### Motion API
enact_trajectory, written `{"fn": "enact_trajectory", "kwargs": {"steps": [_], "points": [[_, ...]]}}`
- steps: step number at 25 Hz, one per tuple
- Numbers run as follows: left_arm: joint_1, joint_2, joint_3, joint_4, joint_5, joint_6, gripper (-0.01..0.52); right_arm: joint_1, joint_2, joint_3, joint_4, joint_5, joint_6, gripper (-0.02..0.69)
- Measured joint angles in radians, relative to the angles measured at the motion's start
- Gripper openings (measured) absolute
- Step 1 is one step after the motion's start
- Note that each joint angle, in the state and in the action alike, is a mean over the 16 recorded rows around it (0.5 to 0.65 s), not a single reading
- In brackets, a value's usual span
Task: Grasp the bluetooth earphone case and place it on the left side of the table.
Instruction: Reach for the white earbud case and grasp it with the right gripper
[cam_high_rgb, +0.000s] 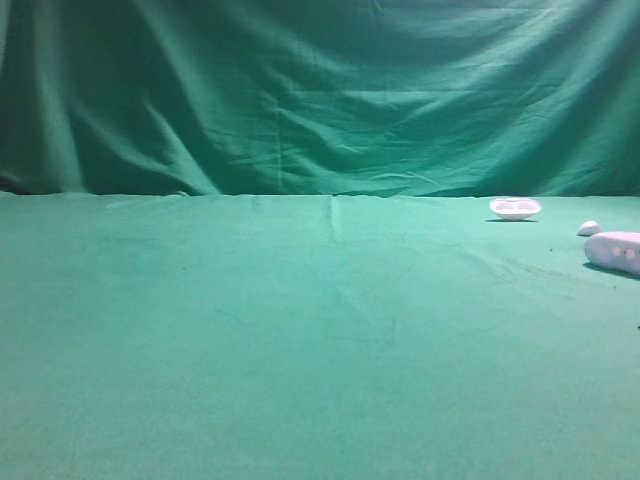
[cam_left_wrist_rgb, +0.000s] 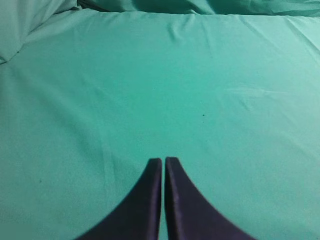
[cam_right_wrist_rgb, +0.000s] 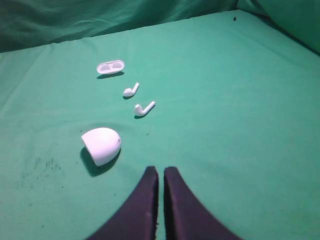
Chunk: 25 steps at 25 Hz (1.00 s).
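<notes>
Exterior high view: the table (cam_high_rgb: 300, 330), under green cloth, is bare across its left and middle. All white items sit at the far right. A white mouse-like object (cam_high_rgb: 614, 251) lies at the right edge, partly cut off by the frame, dark dots on its side. Just behind it is a small white blob (cam_high_rgb: 589, 228); farther back, the white bluetooth earphone case. No arm shows in this view.

Left wrist view: the left gripper (cam_left_wrist_rgb: 163, 161) hangs over plain cloth, dark fingers pressed together with only a hairline gap, holding nothing. No task item in sight here.

Right wrist view: the right gripper (cam_right_wrist_rgb: 161, 170) is likewise closed and empty, tips together above the cloth. The mouse-like object lies just ahead and to the left of the tips, seen end-on (it reads as a rounded dome from here), not touched. Beyond it lie two loose earbuds (cam_right_wrist_rgb: 143, 108), apart from each other, then the earphone case (cam_right_wrist_rgb: 110, 67) farthest off.

Progress, as I judge it: nothing done yet. The case rests on the right side, ungrasped. Remaining: open the right jaws, close on the case, carry it across, set it down on the left.
</notes>
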Motion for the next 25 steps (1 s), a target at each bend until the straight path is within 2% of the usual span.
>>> {"fn": "enact_trajectory", "kwargs": {"steps": [17,25], "points": [[0.0,0.0,0.0,0.0,0.0,0.0,0.0,0.0,0.0,0.001,-0.016,-0.018,-0.001,0.0],[0.0,0.0,0.0,0.0,0.0,0.0,0.0,0.0,0.0,0.003,-0.016,-0.231,0.0,0.0]]}}
